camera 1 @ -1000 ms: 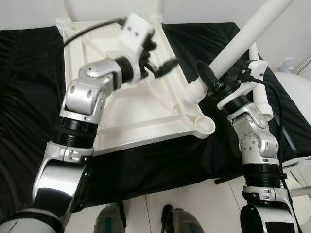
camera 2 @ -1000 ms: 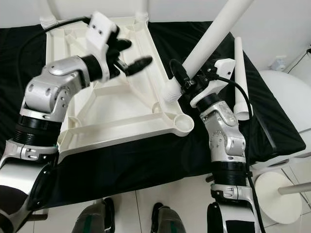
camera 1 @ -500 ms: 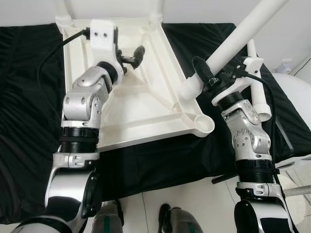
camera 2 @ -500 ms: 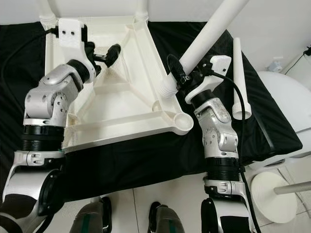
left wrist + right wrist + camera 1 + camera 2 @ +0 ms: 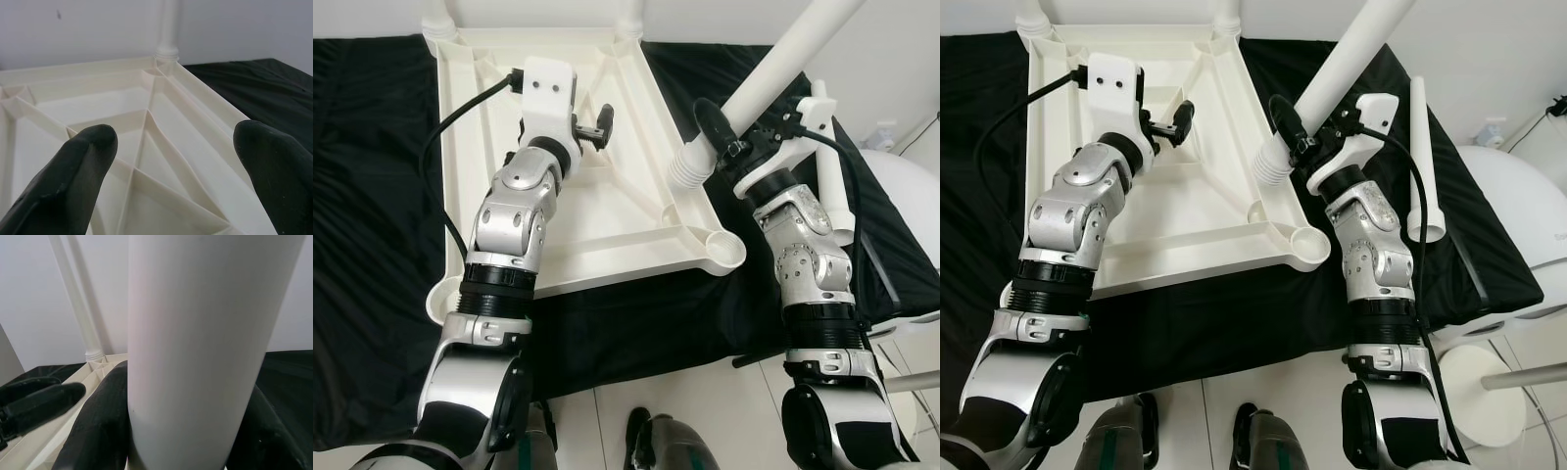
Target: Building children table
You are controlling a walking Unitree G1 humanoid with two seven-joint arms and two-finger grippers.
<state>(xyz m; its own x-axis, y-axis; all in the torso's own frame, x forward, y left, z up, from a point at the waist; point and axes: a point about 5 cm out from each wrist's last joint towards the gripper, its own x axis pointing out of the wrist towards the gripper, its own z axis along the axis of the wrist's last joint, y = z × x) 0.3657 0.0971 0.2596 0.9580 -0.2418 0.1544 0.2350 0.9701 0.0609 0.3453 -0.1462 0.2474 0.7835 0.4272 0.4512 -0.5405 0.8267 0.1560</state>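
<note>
your upturned white tabletop (image 5: 607, 211) lies ribs-up on the black cloth (image 5: 372, 245). your right tool (image 5: 720, 147) grips a white leg (image 5: 773, 73), tilted above the near corner socket (image 5: 724, 253). your left tool (image 5: 597, 122), fingers wide apart and empty, has swung back over the ribs.

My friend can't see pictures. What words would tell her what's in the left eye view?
A robot's right gripper holds a white table leg slanting above an upside-down white tabletop that lies on a black cloth. Its left gripper hovers open over the tabletop's ribbed underside. Another white leg lies on the cloth beside the right arm.
</note>
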